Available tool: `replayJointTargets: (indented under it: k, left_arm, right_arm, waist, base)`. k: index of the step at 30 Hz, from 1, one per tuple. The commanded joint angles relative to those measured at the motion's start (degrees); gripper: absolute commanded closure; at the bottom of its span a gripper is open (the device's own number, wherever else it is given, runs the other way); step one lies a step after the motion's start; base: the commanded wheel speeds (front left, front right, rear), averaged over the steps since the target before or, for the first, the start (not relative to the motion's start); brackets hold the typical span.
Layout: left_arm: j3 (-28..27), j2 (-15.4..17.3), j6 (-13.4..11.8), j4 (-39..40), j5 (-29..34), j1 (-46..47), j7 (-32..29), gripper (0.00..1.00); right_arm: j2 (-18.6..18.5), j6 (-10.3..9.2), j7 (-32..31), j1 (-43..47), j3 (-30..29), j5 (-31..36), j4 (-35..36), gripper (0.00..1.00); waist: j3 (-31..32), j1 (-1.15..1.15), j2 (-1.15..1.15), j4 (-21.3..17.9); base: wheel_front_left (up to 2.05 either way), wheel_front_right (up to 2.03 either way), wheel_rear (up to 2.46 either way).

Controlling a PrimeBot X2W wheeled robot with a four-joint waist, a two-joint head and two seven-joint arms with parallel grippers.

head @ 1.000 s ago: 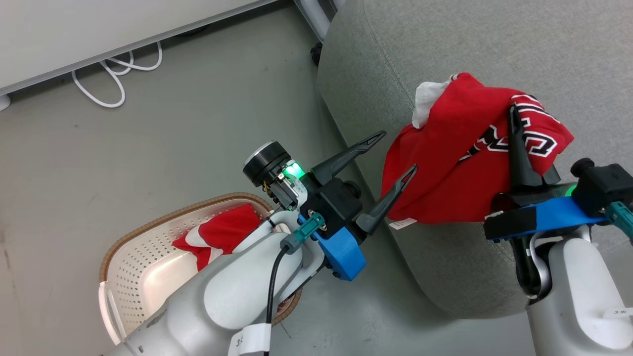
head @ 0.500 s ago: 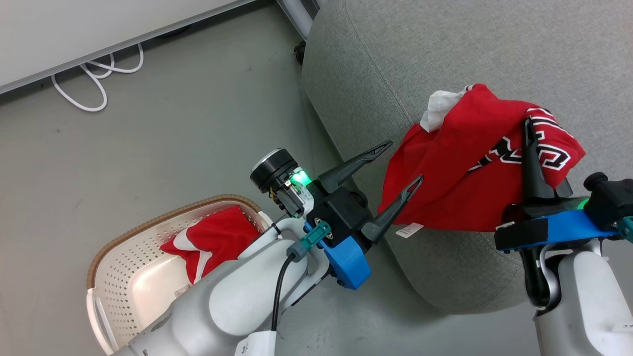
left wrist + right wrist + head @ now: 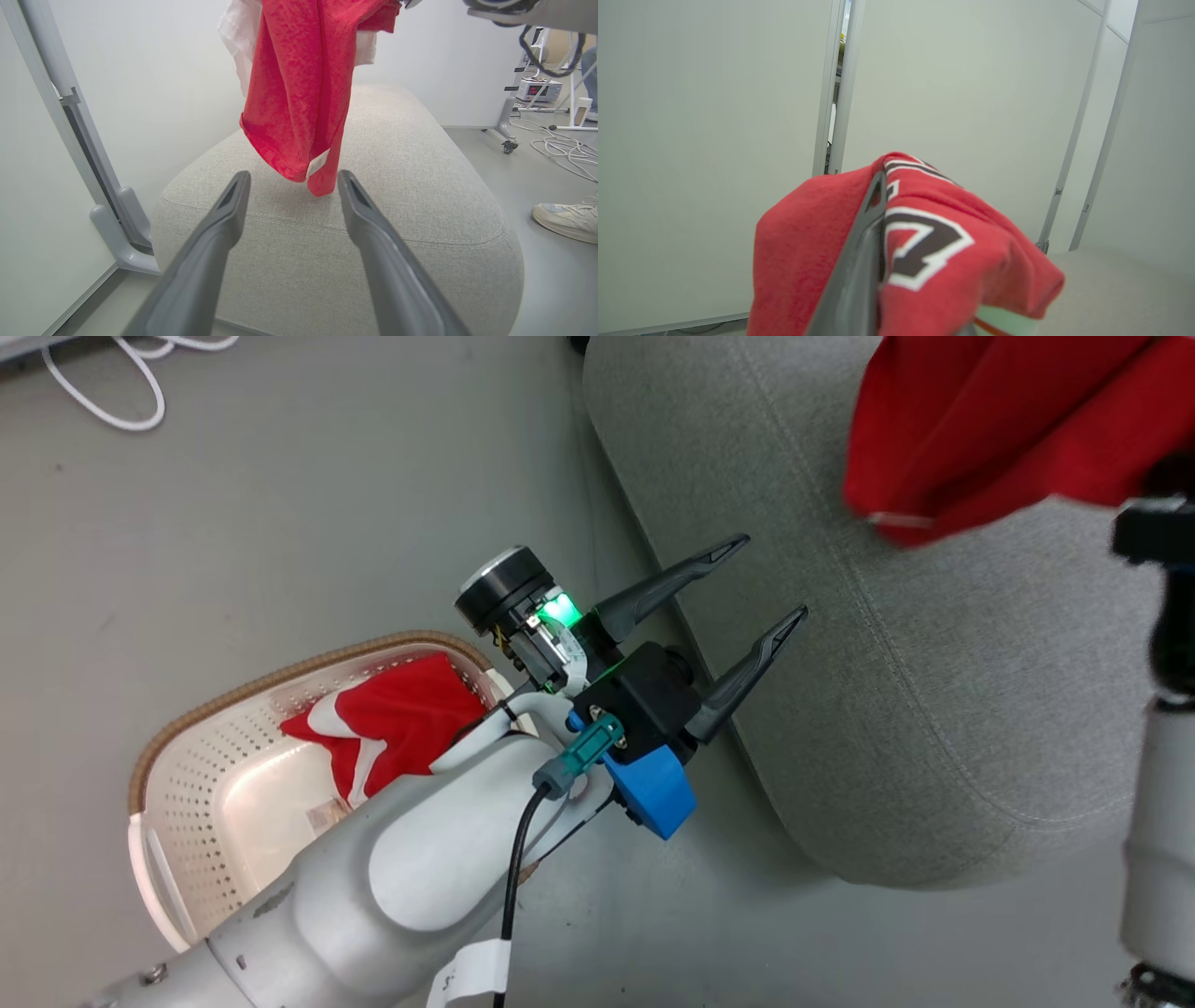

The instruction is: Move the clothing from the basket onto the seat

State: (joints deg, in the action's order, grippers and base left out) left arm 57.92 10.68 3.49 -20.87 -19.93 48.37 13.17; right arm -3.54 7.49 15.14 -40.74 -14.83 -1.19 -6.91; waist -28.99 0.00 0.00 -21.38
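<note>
Cloth like this looked soft, light and floppy. It would bend and droop, and it would not break. The best place to hold it seemed to be a thick bunched fold, because one thin layer could slip out.

The right end effector (image 3: 883,200) was closed on the red lettered top (image 3: 934,242). One dark finger lay on the cloth and the other was hidden under it. The top drooped over both sides of that finger and hung down below it in the air. The seat (image 3: 934,709) was underneath. The low end of the top, with a small white tag, hung close above the seat. It was right in front of the left end effector's fingertips.

The left end effector (image 3: 771,575) was wide open and held nothing. Its arm reached forward, and its two fingers pointed at the near side of the seat.

The basket (image 3: 233,695) sat on the floor (image 3: 280,523) behind this end effector, beside its forearm. A red and white garment (image 3: 392,719) lay inside, bunched against the wall nearest the end effector. It looked just as soft and light as the top. Its raised hump seemed the easy spot to pinch.
</note>
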Motion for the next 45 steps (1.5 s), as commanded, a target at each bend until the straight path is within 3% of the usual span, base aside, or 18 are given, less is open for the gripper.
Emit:
replayJointTargets:
  k: [1,9,16,21,31,36,37,38,45]
  left_arm:
    - [-0.36,0.57,-0.33,0.24,0.39,1.03,0.03,0.00]
    - [-0.66,3.15,-0.57,4.48,2.64,5.77,-2.17,0.00]
    - [-0.24,5.71,-0.52,7.89,3.93,7.64,-4.30,0.00]
    - [0.43,6.94,-0.40,9.75,4.16,7.78,-5.50,0.00]
    - [1.10,7.24,-0.35,11.17,3.90,8.39,-5.94,0.00]
    - [1.08,7.45,-0.67,10.88,3.63,8.40,-5.46,0.00]
    - [1.06,7.54,-0.73,10.77,3.55,8.37,-5.43,0.00]
    - [1.06,7.58,-0.78,10.64,3.46,8.30,-5.31,0.00]
    - [1.47,6.24,-1.18,9.08,2.77,6.99,-3.22,0.00]
  right_arm:
    - [-0.69,0.01,0.01,-1.61,-0.71,0.36,0.34,1.00]
    - [-9.13,0.01,0.01,-14.23,-12.14,1.30,2.35,1.00]
    - [-15.57,0.01,0.00,-18.65,-18.71,0.88,-3.94,1.00]
    - [-15.68,0.01,0.03,-18.60,-17.71,2.05,-11.87,1.00]
    - [-10.50,0.01,-0.01,-14.74,-18.47,3.51,-23.83,1.00]
    - [-9.05,0.01,0.01,-13.23,-18.51,2.52,-26.52,1.00]
    - [-8.66,0.01,0.01,-12.80,-18.10,2.28,-26.59,0.61]
    - [-8.54,0.01,0.01,-12.36,-17.70,2.28,-26.47,0.00]
    - [-6.87,0.01,0.00,-5.87,-16.57,1.85,-21.26,0.00]
  waist:
    - [-3.07,0.00,0.00,1.01]
    - [-12.87,0.00,0.00,2.65]
    - [-18.56,0.00,0.00,2.35]
    - [-20.70,0.00,0.00,1.96]
    - [-21.50,0.00,0.00,2.21]
    - [-21.23,0.00,0.00,2.32]
    - [-21.10,0.00,0.00,2.26]
    - [-20.91,0.00,0.00,2.19]
    - [-16.89,0.00,0.00,2.31]
  base:
    - [0.00,0.00,0.00]
    - [0.00,0.00,0.00]
    - [0.00,0.00,0.00]
    - [0.00,0.00,0.00]
    - [0.00,0.00,0.00]
    - [0.00,0.00,0.00]
    - [0.00,0.00,0.00]
    - [0.00,0.00,0.00]
    - [0.00,0.00,0.00]
